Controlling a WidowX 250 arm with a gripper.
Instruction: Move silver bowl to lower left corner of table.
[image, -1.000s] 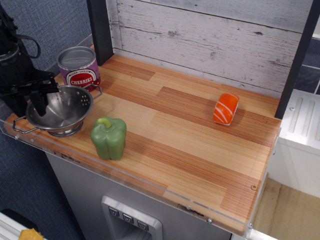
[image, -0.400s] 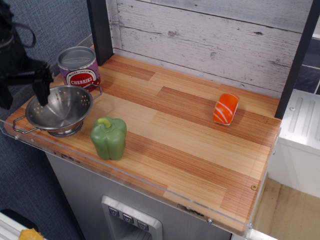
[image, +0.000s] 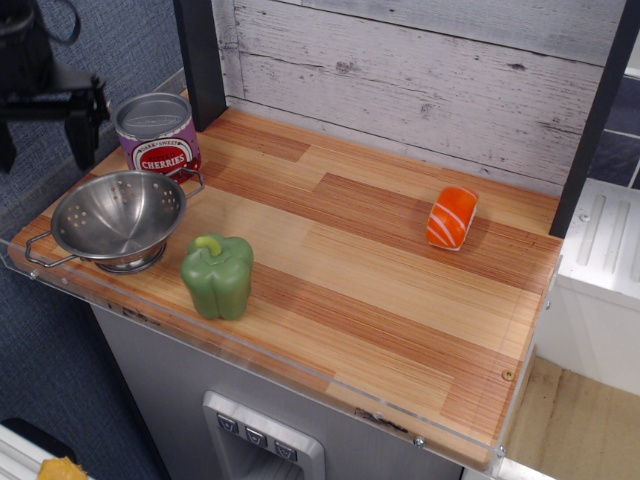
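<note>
Claw (image: 45, 130): released, fingers spread, above the silver bowl (image: 118, 218), touching nothing.
Silver bowl: upright at counter (image: 400, 290) corner, apparently delivered.

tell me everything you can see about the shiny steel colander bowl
The shiny round steel colander bowl stands upright on a ring base at the left end of the wood plank table, near the front rim. Small drain holes dot its polished inner wall, and thin wire loop handles stick out on two sides. It looks empty. Nothing grips it: the black gripper hangs above, apart from it. The purple cherries can stands just behind.
</note>
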